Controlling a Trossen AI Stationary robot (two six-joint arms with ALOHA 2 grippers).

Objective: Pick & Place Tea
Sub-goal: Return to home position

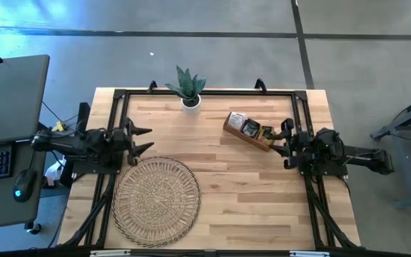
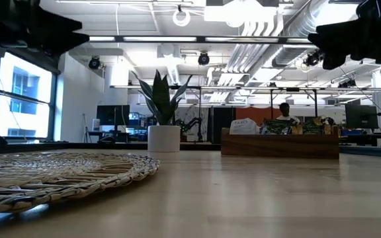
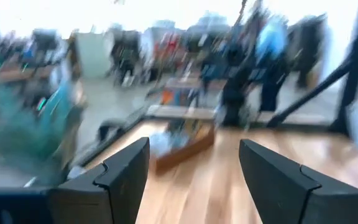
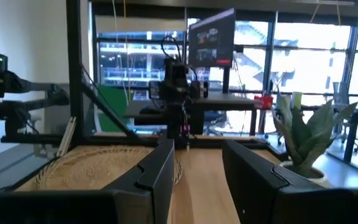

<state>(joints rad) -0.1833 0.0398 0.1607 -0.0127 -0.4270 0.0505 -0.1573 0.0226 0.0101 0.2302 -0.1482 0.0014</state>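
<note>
On the tabletop [image 1: 262, 193], big woven mat [image 1: 155, 201] is over by the left arm, wooden tray [image 1: 242, 137] by the right. Both grippers are empty w/ fingers spread: left gripper [image 1: 147, 139] at the mat's edge, right gripper [image 1: 280, 139] just beside the tray. Tea [image 1: 250, 127] is all in the tray.

Both arms are matte black, with blocky housings behind each wrist. The left gripper [image 1: 145, 140] and right gripper [image 1: 282, 138] each carry two flat, angular black fingers [image 3: 126, 171].
</note>
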